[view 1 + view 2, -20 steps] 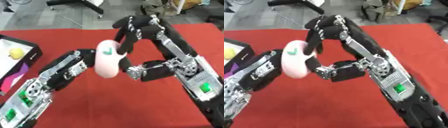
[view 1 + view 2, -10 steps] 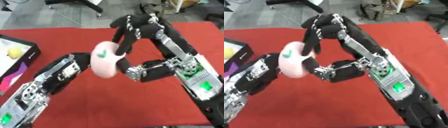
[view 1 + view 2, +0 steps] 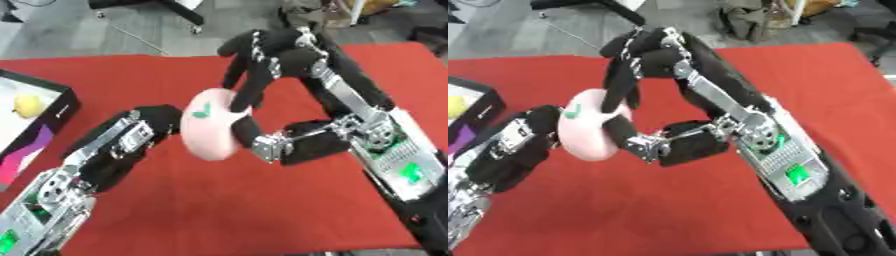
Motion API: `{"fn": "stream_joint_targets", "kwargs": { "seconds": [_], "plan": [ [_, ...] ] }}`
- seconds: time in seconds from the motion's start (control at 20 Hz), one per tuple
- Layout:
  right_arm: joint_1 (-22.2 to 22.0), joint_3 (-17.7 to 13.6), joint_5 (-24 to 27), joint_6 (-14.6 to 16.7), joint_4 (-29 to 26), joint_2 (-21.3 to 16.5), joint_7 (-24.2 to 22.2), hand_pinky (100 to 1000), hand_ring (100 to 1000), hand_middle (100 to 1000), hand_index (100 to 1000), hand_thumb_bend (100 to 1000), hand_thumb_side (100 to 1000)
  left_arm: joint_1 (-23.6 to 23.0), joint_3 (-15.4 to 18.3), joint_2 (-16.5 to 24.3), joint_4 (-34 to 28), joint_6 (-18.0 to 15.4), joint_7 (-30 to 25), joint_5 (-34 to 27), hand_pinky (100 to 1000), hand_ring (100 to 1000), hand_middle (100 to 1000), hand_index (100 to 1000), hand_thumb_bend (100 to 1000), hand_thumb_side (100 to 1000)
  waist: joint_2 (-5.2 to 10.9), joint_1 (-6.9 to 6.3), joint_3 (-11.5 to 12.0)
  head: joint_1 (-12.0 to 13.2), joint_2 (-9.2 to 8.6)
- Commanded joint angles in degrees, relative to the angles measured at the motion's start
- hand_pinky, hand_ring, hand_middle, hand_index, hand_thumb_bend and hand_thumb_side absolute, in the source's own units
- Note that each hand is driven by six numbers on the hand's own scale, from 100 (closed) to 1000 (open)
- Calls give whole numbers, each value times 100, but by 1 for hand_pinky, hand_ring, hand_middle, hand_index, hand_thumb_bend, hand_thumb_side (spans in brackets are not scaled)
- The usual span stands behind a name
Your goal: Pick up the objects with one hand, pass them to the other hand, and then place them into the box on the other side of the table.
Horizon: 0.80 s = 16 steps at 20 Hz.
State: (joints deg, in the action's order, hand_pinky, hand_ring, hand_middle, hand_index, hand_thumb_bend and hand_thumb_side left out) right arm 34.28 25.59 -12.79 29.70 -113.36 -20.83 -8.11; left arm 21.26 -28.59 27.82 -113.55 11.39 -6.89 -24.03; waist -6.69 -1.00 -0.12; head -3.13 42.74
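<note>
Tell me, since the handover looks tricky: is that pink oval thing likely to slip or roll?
The pink oval thing looks smooth and rounded, so it may slide between hands. The right hand touches it only at the fingertips, which looks insecure. Set on the red table, it would probably roll or rock.

I see through two head cameras, a stereo pair, both looking steeply down at the red table (image 3: 175, 210) from close above. My arms enter from the lower corners and meet mid-frame. Grey floor (image 3: 131, 30) lies at 12 o'clock beyond the table's far edge. Both views share the table's middle and both arms. In the left eye view the box (image 3: 59, 107) at 9 o'clock shows more fully; the right eye view shows more table at 3 o'clock.
</note>
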Motion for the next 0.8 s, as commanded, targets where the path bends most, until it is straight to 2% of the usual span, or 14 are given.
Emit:
{"fn": "stream_joint_targets", "kwargs": {
  "seconds": [0.05, 0.8],
  "plan": [
    [101, 19, 43, 29, -50, -22, -62, 760, 562, 325, 371, 100, 100, 122, 33, 123, -103, -69, -69, -92, 947, 736, 592, 611, 359, 775, 45, -11, 2, -26, -1],
    [84, 108, -311, 25, 265, -9, 50, 765, 550, 309, 358, 100, 100, 199, -51, 220, -104, -495, -825, -417, 941, 718, 568, 596, 352, 759, 40, -16, 21, -102, 5]
  ]
}}
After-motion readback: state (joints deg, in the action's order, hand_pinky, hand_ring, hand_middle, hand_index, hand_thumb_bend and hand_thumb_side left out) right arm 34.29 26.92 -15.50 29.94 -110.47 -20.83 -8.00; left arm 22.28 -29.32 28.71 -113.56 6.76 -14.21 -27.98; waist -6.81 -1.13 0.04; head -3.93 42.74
